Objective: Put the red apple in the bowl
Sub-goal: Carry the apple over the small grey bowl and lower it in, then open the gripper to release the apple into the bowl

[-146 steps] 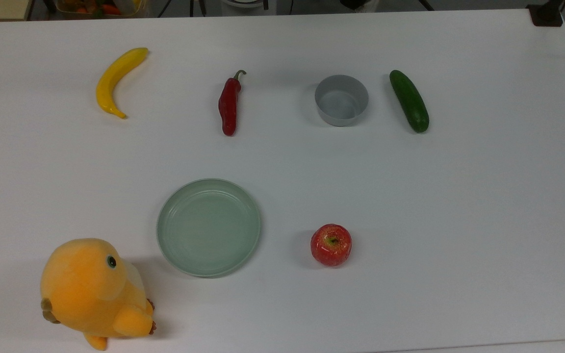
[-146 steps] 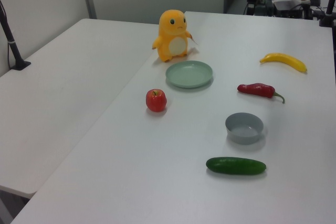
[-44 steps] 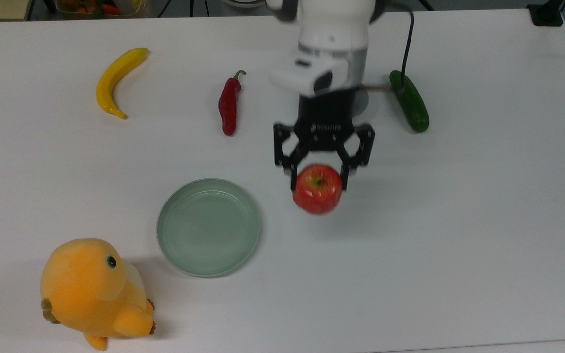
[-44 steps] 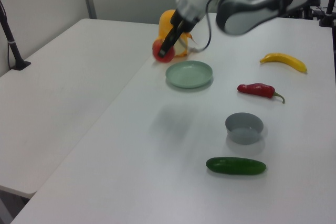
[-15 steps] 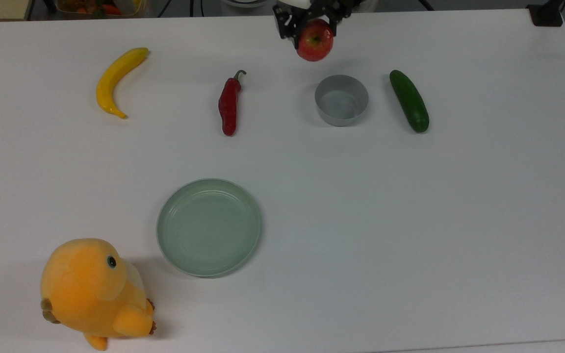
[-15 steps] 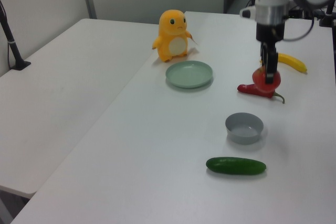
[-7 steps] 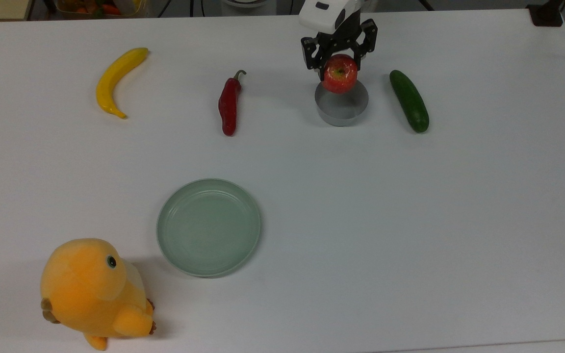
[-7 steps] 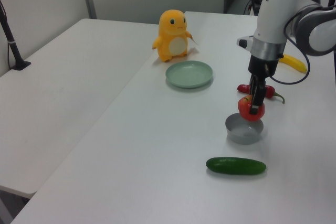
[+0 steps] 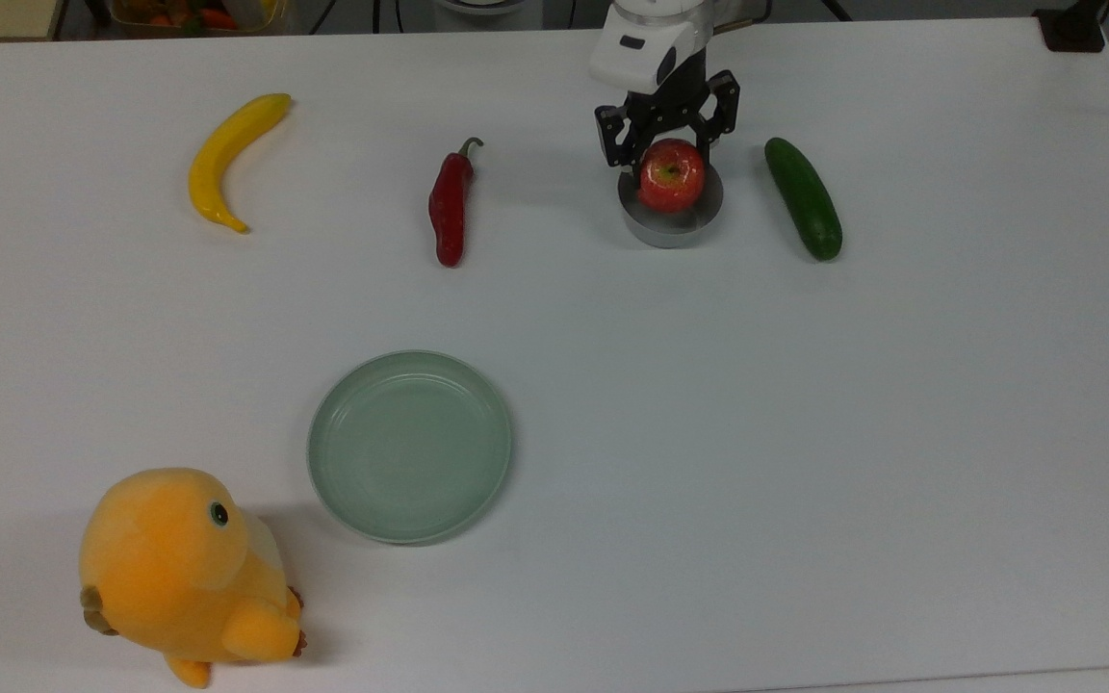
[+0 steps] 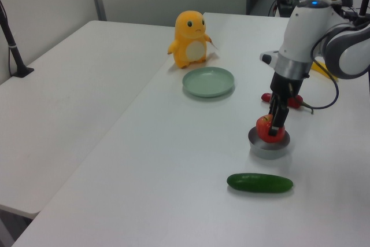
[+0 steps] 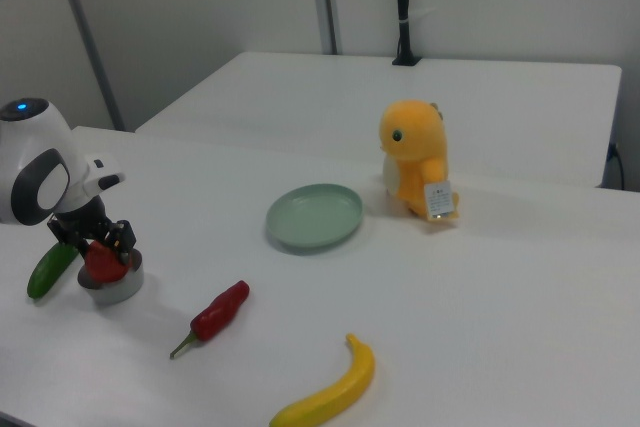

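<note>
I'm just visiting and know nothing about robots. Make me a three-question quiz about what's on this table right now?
1. True or false: the gripper holds the red apple over the bowl.
2. In the top view, what lies just right of the bowl? A) banana B) cucumber C) chili pepper
3. Fill in: the pale green dish sits beside an orange plush ____.

Key: 1 true; 2 B, the cucumber; 3 toy.
</note>
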Motion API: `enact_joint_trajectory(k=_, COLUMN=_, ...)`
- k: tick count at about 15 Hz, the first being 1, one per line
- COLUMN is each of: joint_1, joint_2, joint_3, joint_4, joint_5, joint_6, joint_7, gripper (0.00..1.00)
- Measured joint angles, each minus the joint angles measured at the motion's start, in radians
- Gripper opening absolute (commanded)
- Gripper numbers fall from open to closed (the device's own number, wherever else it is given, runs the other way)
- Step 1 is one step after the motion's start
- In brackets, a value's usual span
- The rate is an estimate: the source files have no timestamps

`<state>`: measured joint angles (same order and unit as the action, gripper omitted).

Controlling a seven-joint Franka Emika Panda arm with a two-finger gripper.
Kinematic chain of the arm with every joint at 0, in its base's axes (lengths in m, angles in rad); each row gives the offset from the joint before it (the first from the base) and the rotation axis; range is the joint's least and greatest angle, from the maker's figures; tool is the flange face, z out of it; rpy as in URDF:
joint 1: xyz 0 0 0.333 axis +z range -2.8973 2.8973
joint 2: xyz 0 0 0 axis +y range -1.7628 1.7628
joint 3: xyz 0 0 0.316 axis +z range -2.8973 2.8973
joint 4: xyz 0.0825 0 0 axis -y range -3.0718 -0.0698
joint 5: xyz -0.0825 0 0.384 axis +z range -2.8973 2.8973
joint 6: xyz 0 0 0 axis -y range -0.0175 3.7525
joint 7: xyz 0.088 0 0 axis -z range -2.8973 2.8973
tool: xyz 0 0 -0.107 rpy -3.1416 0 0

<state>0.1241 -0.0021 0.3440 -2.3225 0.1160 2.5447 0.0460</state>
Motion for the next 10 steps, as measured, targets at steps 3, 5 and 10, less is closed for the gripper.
enact_joint_trajectory(k=3, joint_1=-0.001, joint_2=0.019, joint_3=0.0, joint_4=0.0, joint_5=-0.019, joint_6=0.005, joint_7=0.001, gripper=0.92)
enact_joint_trajectory(k=5, joint_1=-0.002, joint_2=0.021, joint_3=0.0, joint_4=0.0, joint_5=-0.02, joint_6=0.005, joint_7=0.001, gripper=1.0)
enact_joint_trajectory(k=10, joint_1=-0.003, joint_2=0.021, joint_3=0.0, joint_4=0.008, joint_5=-0.021, joint_6=-0.003, joint_7=0.061, gripper=1.0)
